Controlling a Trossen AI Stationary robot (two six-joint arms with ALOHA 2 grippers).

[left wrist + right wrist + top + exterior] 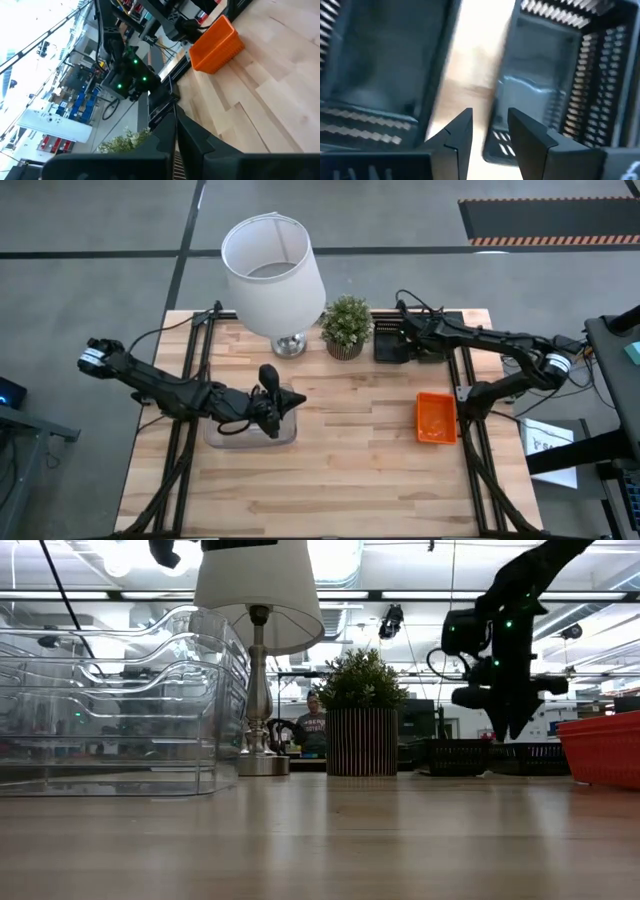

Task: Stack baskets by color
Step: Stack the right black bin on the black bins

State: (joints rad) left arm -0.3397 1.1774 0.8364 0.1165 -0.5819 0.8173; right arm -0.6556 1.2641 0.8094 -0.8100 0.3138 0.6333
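High view: on the pale wooden worktop point(330, 480), the left hand point(268, 412) hangs with fingers pressed together, holding nothing, above the clear transparent plastic baskets point(250, 430) left of centre. A shallow red-orange plastic basket point(436, 417) lies toward the right edge. The right hand point(410, 332) hovers at the far side over two black slatted-sided baskets point(392, 345), its fingers point(460, 135) a narrow gap apart and gripping nothing. A white lampshade point(272, 275) and small potted green plant point(346, 325) stand near them.

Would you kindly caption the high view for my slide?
Left gripper shut over the clear baskets; right gripper above the black baskets, orange basket waiting beside the right arm.
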